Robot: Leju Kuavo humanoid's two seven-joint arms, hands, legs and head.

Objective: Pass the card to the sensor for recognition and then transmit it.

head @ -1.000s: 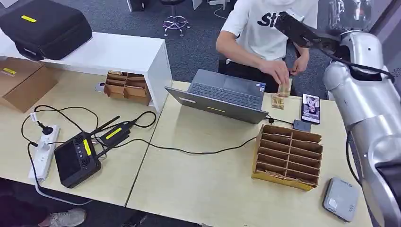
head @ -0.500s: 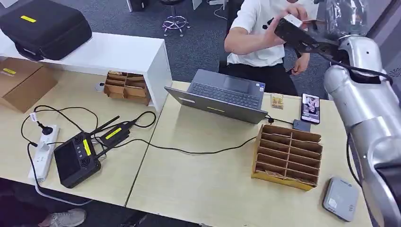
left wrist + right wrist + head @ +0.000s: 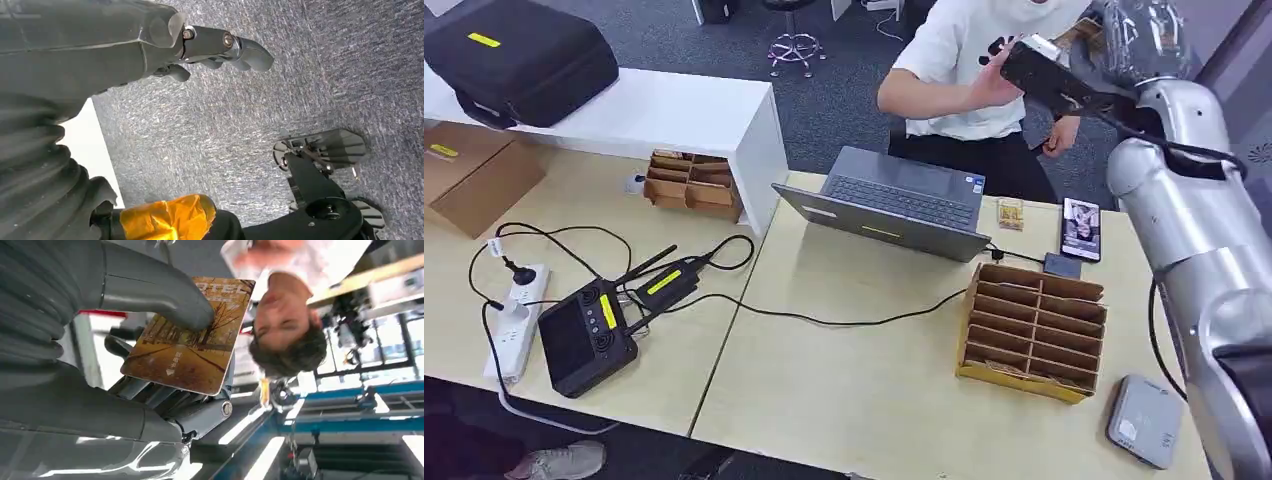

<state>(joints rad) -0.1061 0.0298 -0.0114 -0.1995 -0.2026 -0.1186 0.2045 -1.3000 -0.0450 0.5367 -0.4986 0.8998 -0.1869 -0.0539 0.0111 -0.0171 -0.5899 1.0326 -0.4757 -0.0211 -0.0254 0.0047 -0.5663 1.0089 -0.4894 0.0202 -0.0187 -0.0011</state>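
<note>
My right hand (image 3: 150, 370) was raised beyond the far edge of the worktop (image 3: 854, 390), grasping the card (image 3: 187, 335): my thumb (image 3: 165, 295) pressed on its printed face, a yellow autumn scene, and my darker fingers (image 3: 165, 400) lay behind it. A person in a white shirt (image 3: 984, 60) sat at that far edge, with one hand (image 3: 994, 85) up against my right hand. My left hand (image 3: 200, 47) hung over grey carpet (image 3: 300, 85), holding nothing, fingers loosely bent and apart. On the worktop the grey sensor (image 3: 1144, 420) lay near the right front corner, just beside a cardboard slotted organiser (image 3: 1034, 330). An open laptop (image 3: 894, 205), a phone (image 3: 1081, 228) and a small stack of cards (image 3: 1010, 213) lay along the far edge.
</note>
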